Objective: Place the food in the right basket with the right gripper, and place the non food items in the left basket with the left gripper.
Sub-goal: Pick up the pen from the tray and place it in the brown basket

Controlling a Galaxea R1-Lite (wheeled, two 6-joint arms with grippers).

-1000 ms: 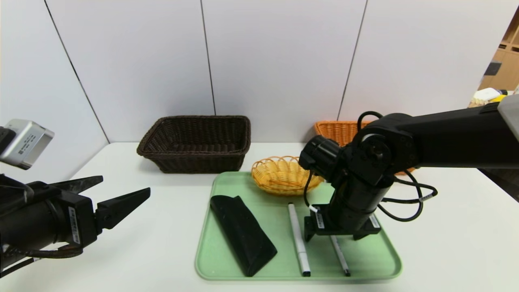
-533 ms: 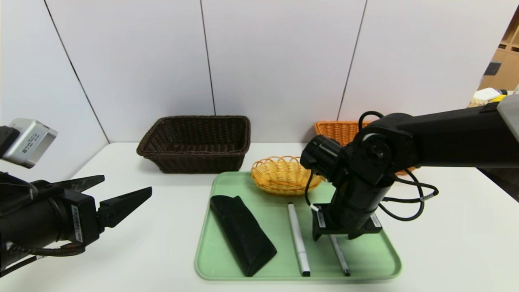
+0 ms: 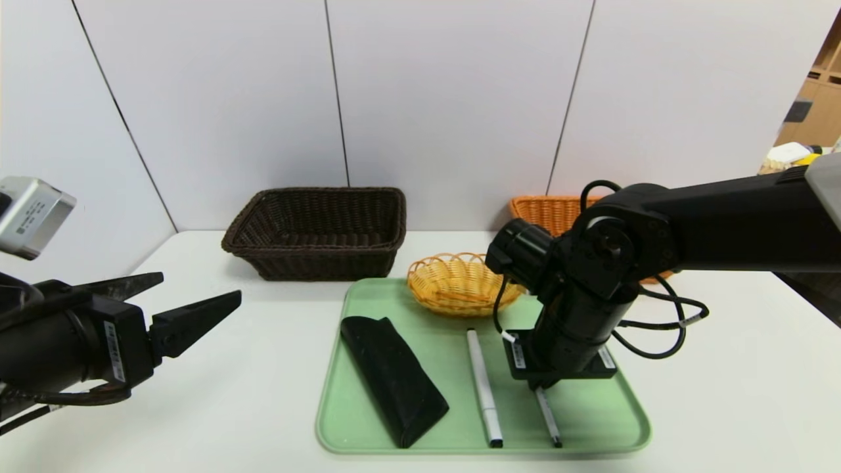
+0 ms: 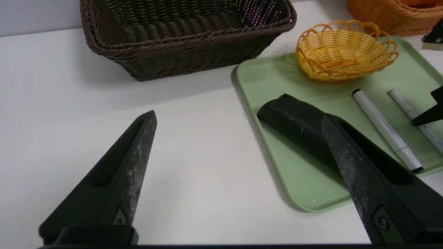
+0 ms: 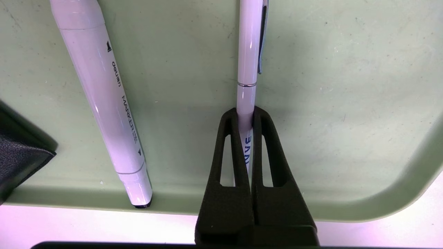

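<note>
Shifted slightly sideways on the green tray (image 3: 598, 420), pen (image 5: 246, 93) now clamped in the right gripper (image 5: 246, 112), with left gripper (image 4: 238, 116) spread wide, off to the tray's left.

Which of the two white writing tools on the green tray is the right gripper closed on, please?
The slimmer pen with the metal clip, between the right gripper's fingertips; the thicker marker lies untouched.

My head view looks forward and down from farthest off, over the whole light green plastic tray (image 3: 591, 430). My left wrist view looks past the black left gripper (image 4: 238, 117) from beside it; my right looks steeply down close above it. All three share the tray.
</note>
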